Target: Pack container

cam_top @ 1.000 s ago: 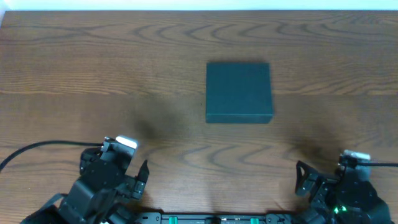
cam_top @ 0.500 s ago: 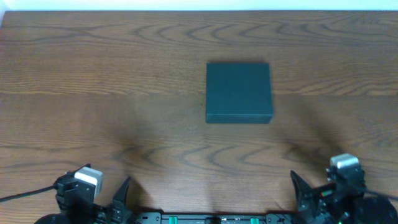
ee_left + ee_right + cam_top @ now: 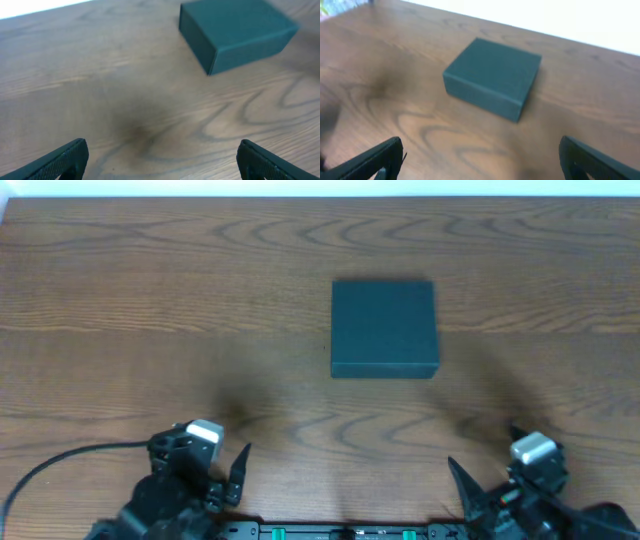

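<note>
The container [image 3: 385, 327] is a dark green square box with its lid shut, lying flat at the middle of the wooden table. It also shows in the left wrist view [image 3: 235, 31] at the upper right and in the right wrist view [image 3: 492, 76] at the centre. My left gripper [image 3: 225, 480] is open and empty at the front left edge of the table, well short of the box; its fingertips [image 3: 162, 160] frame bare wood. My right gripper [image 3: 480, 490] is open and empty at the front right; its fingertips [image 3: 482, 157] also frame bare wood.
The wooden table [image 3: 150, 300] ends at a white edge along the back. A black cable [image 3: 60, 465] runs from the left arm toward the left edge. No snack packets are in view.
The left arm dropped back toward the front edge, then came forward and right again. The right gripper shifted slightly left and turned, its fingers still wide open. The container has not moved.
</note>
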You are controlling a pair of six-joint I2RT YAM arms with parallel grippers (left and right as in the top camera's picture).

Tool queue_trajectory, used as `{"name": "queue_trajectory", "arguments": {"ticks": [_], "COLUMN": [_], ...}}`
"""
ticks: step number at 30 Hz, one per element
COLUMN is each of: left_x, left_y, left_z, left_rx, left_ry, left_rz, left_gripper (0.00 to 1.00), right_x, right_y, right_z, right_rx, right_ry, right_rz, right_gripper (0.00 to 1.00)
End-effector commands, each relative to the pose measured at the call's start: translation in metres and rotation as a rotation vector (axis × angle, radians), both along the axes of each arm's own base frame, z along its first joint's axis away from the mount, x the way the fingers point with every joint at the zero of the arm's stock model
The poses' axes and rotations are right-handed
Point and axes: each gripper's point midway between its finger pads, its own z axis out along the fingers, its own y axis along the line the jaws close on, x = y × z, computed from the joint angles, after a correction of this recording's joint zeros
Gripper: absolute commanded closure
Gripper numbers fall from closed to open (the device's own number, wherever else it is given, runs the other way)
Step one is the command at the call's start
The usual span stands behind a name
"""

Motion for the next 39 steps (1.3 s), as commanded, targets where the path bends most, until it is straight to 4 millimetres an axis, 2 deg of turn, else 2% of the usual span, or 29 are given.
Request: {"name": "queue_trajectory", "arguments": {"ticks": [1,3,6,9,16,18,21,26,39], "left_x": [0.006,0.011,0.015,0.015,0.016,0.016,0.016,0.016,0.015], "left_y": [0.002,0.003,0.014,0.024,0.025,0.024,0.024,0.026,0.024], "left_z": [-0.007,-0.011,-0.017,-0.022,-0.025,-0.031,-0.049,-0.073,-0.074], "left_rx": [0.023,0.034,0.060,0.035,0.045,0.051,0.066,0.114,0.105], "left_ry": [-0.013,-0.022,-0.022,0.003,0.003,0.011,0.047,0.086,0.094], "left_rz": [0.020,0.042,0.110,0.192,0.198,0.197,0.207,0.212,0.206], "left_gripper": [0.04,0.04,0.04,0.05,0.04,0.04,0.04,0.04,0.04], "right_x": [0.011,0.020,0.028,0.037,0.040,0.040,0.038,0.035,0.031], "right_y": [0.006,0.001,-0.009,-0.005,-0.009,-0.008,-0.009,-0.009,-0.011], "right_z": [-0.012,-0.028,-0.061,-0.082,-0.116,-0.129,-0.149,-0.158,-0.163], "right_rx": [-0.029,-0.083,-0.175,-0.189,-0.289,-0.339,-0.371,-0.382,-0.395], "right_ry": [-0.007,0.004,0.053,0.065,0.103,0.108,0.142,0.171,0.191], "right_rz": [0.008,-0.029,-0.088,-0.095,-0.090,-0.057,-0.045,-0.035,-0.032], "right_gripper": [0.01,0.01,0.01,0.01,0.01,0.01,0.01,0.01,0.01]}}
